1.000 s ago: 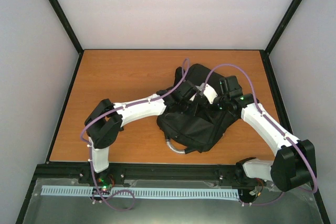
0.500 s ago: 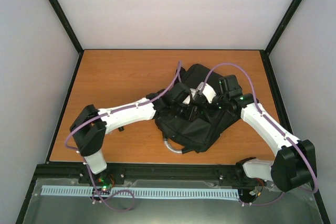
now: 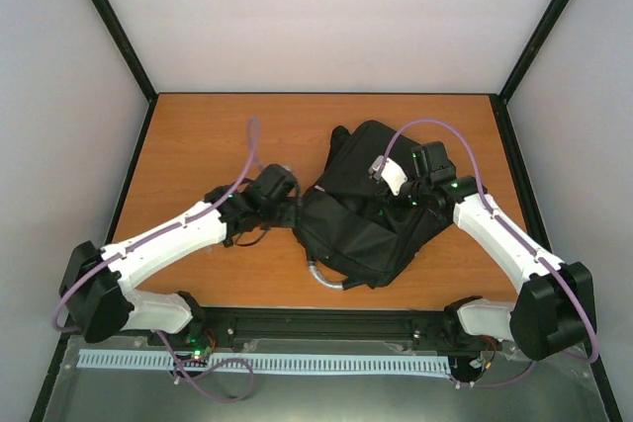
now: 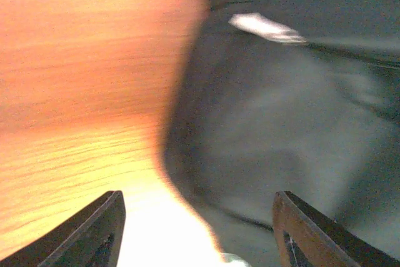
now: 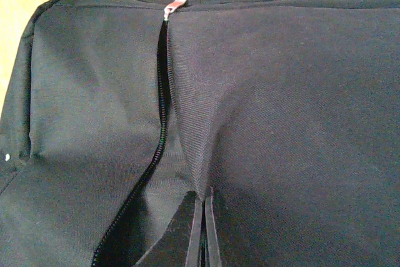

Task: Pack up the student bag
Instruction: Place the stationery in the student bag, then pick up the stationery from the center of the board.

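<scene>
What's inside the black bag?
The bag has its zip partly open, but only a dark gap shows there. Anything inside is covered by the black cloth, so I cannot tell.

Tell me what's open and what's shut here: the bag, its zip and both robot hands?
student bag: lying slumped on the table, not zipped up.
zip: open along the stretch in view, its pull at the far end.
left gripper: open, holding nothing, at the bag's edge.
right gripper: shut, pinching a fold of the bag's fabric beside the zip.
</scene>
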